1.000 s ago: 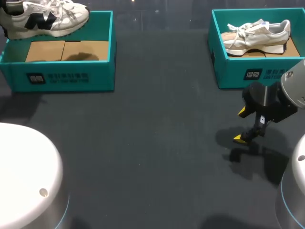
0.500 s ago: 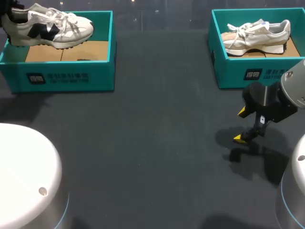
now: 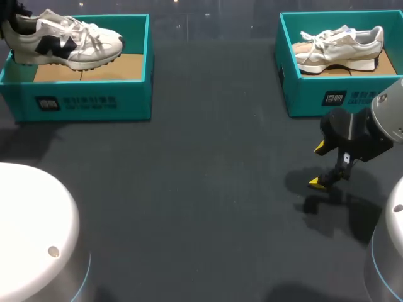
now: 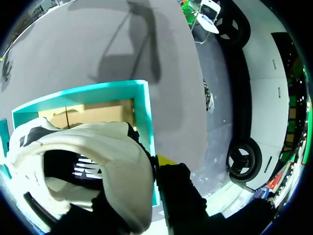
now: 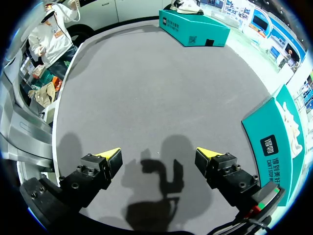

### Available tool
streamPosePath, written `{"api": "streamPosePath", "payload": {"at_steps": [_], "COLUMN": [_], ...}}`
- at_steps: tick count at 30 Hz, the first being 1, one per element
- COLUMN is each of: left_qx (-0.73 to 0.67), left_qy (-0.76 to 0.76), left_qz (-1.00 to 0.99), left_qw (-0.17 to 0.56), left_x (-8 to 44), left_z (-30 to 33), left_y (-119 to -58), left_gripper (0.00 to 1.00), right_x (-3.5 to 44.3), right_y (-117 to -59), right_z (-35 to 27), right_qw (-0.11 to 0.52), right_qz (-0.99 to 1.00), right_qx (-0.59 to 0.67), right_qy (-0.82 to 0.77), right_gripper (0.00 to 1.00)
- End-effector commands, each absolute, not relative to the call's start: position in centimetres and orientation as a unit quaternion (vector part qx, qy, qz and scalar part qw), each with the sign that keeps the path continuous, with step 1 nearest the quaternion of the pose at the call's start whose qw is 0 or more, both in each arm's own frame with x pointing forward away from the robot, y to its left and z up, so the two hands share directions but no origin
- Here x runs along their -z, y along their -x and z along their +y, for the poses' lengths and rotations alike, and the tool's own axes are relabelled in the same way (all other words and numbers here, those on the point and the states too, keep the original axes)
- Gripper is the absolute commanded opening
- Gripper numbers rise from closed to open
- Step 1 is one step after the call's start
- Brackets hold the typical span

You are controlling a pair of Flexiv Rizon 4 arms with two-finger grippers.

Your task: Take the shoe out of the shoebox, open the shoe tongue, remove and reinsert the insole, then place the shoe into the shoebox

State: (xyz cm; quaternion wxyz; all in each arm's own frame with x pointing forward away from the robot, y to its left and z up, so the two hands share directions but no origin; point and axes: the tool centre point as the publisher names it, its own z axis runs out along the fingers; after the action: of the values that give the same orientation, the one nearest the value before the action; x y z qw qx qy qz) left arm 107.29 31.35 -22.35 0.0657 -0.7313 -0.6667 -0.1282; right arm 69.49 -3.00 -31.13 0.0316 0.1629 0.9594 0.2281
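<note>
Pinches the shoe point(image 3: 69, 41) by the heel in the left gripper point(image 4: 149, 169) at the far left, toe pointing right along the left shoebox point(image 3: 88, 100) just beneath. Holds the right gripper point(image 3: 318, 165) spread and empty, near right, well apart.

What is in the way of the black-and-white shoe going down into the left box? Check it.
Nothing visible stands in the way. The shoe is over the open left shoebox. The cardboard floor that shows beside it is bare; the part under the shoe is hidden.
</note>
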Motion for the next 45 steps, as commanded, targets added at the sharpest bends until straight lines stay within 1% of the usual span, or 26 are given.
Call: {"api": "streamPosePath", "payload": {"at_steps": [1, 14, 25, 45], "left_qx": [0.123, 0.095, 0.092, 0.05], "left_qy": [0.73, 0.727, 0.738, 0.741], "left_qz": [-0.668, -0.672, -0.658, -0.657], "left_qw": [0.075, 0.1, 0.119, 0.132], "left_x": [23.3, 26.6, 29.1, 33.1], "left_z": [31.2, 30.8, 30.0, 29.1], "left_y": [-107.5, -107.5, -106.2, -106.3], "left_gripper": [0.0, 0.0, 0.0, 0.0], "right_x": [31.1, 31.1, 31.1, 31.1], "right_y": [-69.4, -69.4, -69.4, -69.4], "right_z": [-3.0, -3.0, -3.0, -3.0], "right_qw": [0.032, 0.032, 0.032, 0.032], "right_qz": [0.959, 0.959, 0.959, 0.959], "right_qx": [-0.228, -0.228, -0.228, -0.228], "right_qy": [-0.163, -0.163, -0.163, -0.163], "right_gripper": [1.0, 1.0, 1.0, 1.0]}}
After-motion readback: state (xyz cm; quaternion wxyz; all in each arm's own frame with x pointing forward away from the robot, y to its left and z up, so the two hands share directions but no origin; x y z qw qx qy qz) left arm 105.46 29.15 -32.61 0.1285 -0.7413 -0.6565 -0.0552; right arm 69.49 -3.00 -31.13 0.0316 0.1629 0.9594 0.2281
